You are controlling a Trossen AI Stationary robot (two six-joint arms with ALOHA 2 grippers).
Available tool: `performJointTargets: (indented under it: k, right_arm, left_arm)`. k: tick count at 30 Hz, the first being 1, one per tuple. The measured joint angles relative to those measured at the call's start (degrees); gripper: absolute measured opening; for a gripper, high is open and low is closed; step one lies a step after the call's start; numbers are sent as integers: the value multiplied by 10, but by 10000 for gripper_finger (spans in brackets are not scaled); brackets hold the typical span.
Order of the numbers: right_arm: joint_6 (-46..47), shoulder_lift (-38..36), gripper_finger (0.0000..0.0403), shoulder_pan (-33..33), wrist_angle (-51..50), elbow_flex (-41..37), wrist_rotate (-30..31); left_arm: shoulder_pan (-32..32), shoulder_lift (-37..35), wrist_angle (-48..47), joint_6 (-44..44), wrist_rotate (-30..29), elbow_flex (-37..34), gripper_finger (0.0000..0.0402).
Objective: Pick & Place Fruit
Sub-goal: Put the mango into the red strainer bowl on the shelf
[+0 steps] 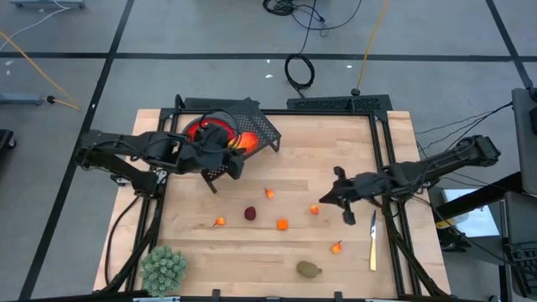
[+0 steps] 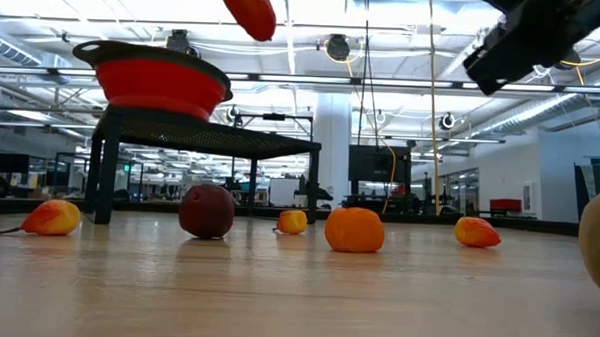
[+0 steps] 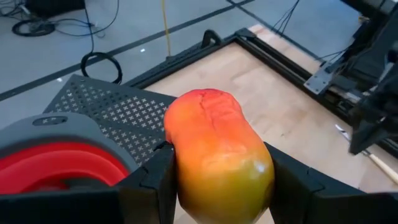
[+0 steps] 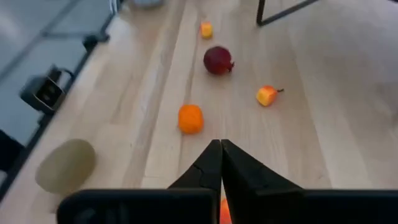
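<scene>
I have the left gripper (image 3: pixel 217 186) clamped on the long red-orange-yellow fruit (image 3: pixel 219 155), its fingers pressing the two flanks while the red end pokes forward past the tips. What matters now is how that piece sits against the red bowl (image 1: pixel 214 130): from above the fruit (image 1: pixel 243 142) hangs just beside the bowl's rim, on the side toward the table's middle, over the black mesh stand (image 1: pixel 256 122), so I judge the drop needs a short shift back toward the bowl's centre. The left arm is plainly the one for this. My right gripper (image 4: pixel 221 163) is pinched shut, and I can't confirm it holds anything; it hovers above the wooden table (image 1: pixel 352 268), with the small orange piece (image 4: pixel 190 118) ahead of its tips.
</scene>
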Motion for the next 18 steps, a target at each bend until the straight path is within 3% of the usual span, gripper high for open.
performJointTargets:
  k: [9,18]
  right_arm:
    - [33,-178,1,0,135,-139,0]
    - [71,-287,0,0,190,-238,2]
  left_arm:
    - [0,1,-2,1,-16,0,177]
    - [0,1,14,3,-9,0,177]
